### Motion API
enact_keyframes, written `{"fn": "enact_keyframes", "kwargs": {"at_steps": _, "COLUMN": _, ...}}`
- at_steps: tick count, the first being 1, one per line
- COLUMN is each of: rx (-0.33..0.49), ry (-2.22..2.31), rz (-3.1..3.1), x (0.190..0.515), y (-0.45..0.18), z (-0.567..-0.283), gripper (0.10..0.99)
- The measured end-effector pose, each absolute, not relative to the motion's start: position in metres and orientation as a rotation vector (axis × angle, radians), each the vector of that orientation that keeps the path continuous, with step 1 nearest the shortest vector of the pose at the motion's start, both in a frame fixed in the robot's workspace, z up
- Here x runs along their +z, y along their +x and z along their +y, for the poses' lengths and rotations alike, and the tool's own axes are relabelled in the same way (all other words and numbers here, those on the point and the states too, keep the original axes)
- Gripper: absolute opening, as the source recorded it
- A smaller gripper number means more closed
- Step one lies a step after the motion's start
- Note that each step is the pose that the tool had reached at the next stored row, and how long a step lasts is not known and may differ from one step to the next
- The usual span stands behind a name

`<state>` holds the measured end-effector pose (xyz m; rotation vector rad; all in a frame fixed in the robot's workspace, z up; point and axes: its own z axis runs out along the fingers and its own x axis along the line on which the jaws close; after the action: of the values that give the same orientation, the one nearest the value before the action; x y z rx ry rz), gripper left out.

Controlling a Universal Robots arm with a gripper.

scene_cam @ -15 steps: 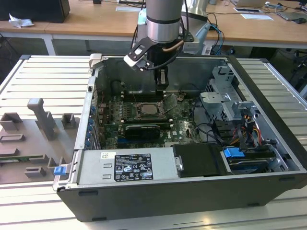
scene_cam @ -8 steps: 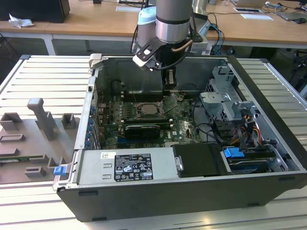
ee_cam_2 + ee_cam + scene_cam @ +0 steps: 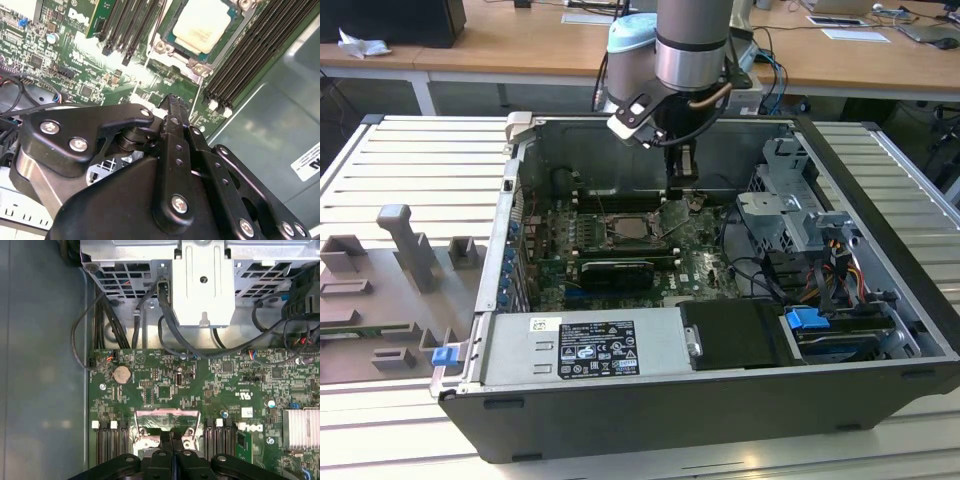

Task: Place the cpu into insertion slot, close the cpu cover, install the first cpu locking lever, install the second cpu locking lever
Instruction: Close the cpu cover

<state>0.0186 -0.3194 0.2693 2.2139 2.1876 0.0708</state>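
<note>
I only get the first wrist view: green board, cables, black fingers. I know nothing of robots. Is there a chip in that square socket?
Observer: Yes. In the second wrist view the cpu, pale top up, lies in the insertion slot.
Operator: Where is all this?
Observer: The exterior view shows the green board inside an open computer case, with the arm reaching down from above.
Operator: Anything outside the case?
Observer: Grey blocks stand on the slatted table, at the exterior view's left.
</note>
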Motion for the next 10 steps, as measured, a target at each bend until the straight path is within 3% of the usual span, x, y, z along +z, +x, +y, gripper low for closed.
{"fn": "enact_keyframes", "kwargs": {"at_steps": 10, "rx": 0.070, "ry": 2.213, "rz": 2.187, "x": 0.269, "y": 0.031, "z": -0.319, "gripper": 0.106}}
